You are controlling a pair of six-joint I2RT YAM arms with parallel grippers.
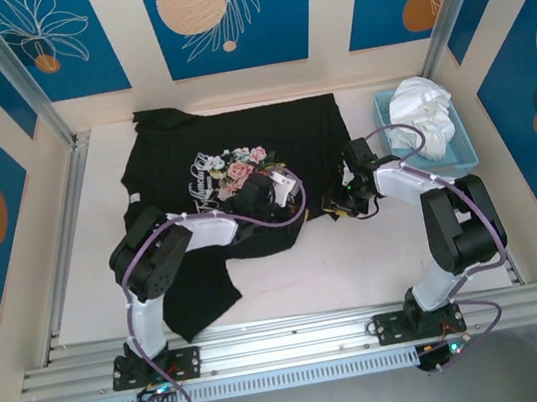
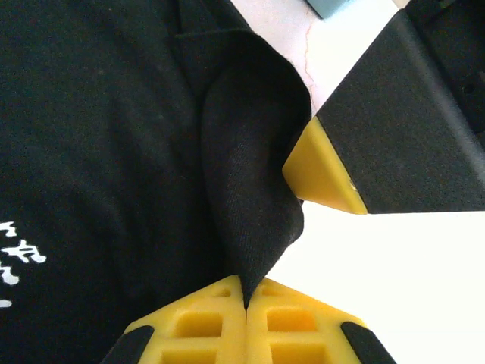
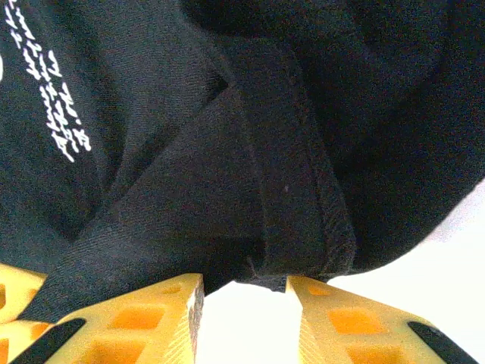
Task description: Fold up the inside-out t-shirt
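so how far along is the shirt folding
Barely started. The t-shirt lies spread out on the table, no neat fold showing. In hand: the left hand is shut on a pinch of its edge; the right hand is open around that edge beside it. All the folding is left.

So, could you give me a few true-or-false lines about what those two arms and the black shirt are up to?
1. The left gripper is shut on a raised fold of the t-shirt. True.
2. The right gripper has its fingers pressed tight together. False: they stand apart, with the shirt's hem just above the gap.
3. A white garment sits in the blue basket at the table's far right. True.
4. The t-shirt is already folded into a neat square. False: it lies spread across the table, floral print facing up.
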